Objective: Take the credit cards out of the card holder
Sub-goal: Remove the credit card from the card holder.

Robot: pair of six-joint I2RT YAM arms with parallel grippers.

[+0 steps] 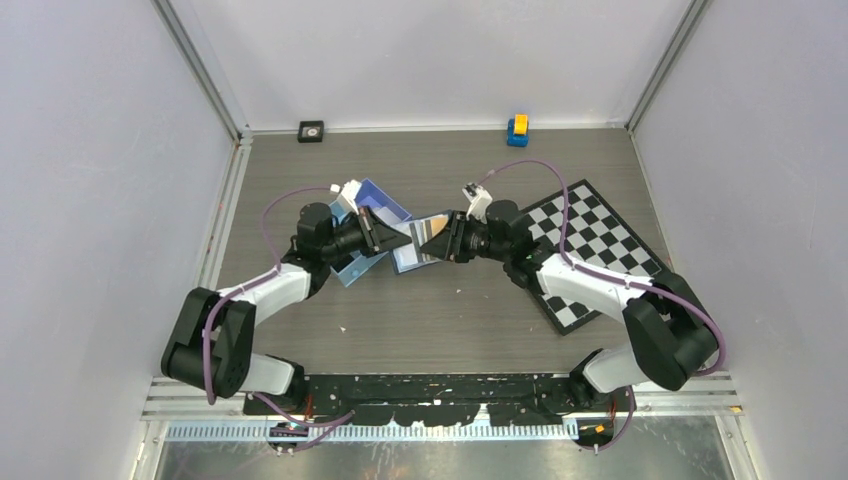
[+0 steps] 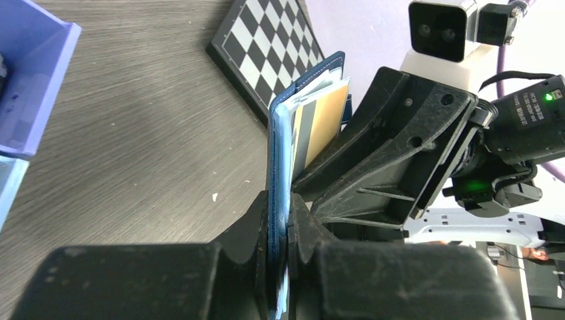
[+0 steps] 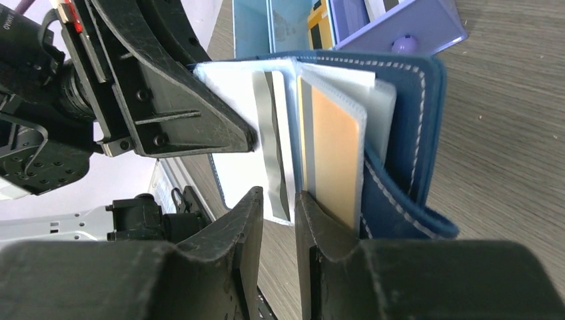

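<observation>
The card holder [image 3: 406, 133] hangs open above the middle of the desk [image 1: 450, 330], its cover pinched in the left tool [image 2: 280, 220]. The right tool [image 3: 278, 207] straddles a white card [image 3: 273, 127]; whether it grips, I cannot tell. The credit cards [image 3: 336, 160] look light, stiff and slick, so pinch an exposed edge flat-on and pull straight.

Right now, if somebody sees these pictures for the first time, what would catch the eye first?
An open navy card holder, at the centre of the top view, strikes first. The left gripper clamps its edge, while the right gripper straddles a white card beside an orange-gold card.
</observation>
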